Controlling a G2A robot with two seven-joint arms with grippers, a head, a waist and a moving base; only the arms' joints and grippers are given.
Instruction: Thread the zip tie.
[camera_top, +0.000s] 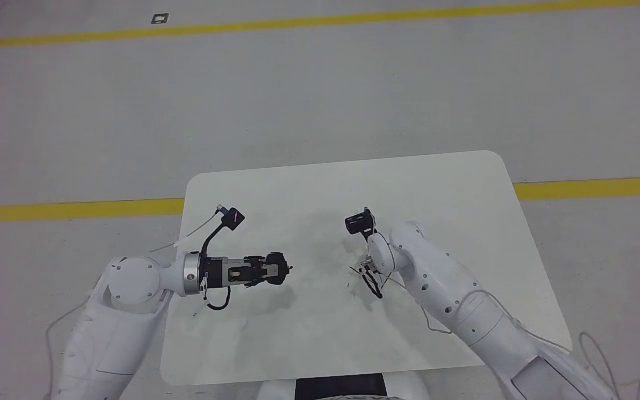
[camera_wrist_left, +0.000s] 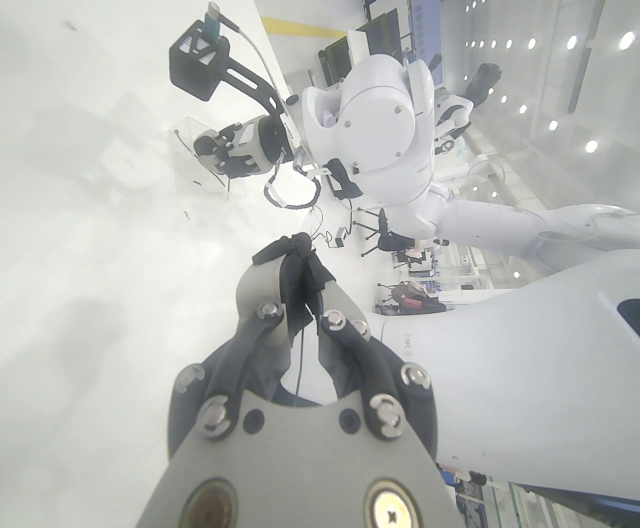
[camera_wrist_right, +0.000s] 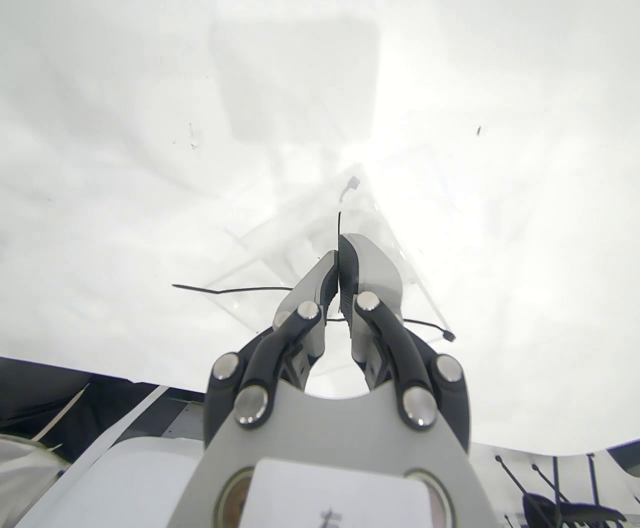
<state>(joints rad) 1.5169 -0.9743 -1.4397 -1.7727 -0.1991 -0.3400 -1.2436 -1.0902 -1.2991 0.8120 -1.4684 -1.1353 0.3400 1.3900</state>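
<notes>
My right gripper (camera_wrist_right: 339, 246) is shut on a thin black zip tie (camera_wrist_right: 339, 222) whose tip sticks out past the fingertips, just above a clear acrylic stand (camera_wrist_right: 400, 265) on the white table (camera_top: 400, 190). A second zip tie (camera_wrist_right: 230, 289) lies flat across the stand's base. From above, the right gripper (camera_top: 366, 272) is right of centre. My left gripper (camera_wrist_left: 300, 260) is held sideways above the table left of centre (camera_top: 280, 267), apart from the stand. Its black-wrapped fingertips are shut on a thin black zip tie strand (camera_wrist_left: 300, 355) that trails back between the fingers. The left wrist view shows the right gripper (camera_wrist_left: 220, 155) at the stand (camera_wrist_left: 200, 130).
Both arms reach in from the table's near edge. The table's far half and its right side are bare white surface. Grey floor with yellow lines surrounds the table.
</notes>
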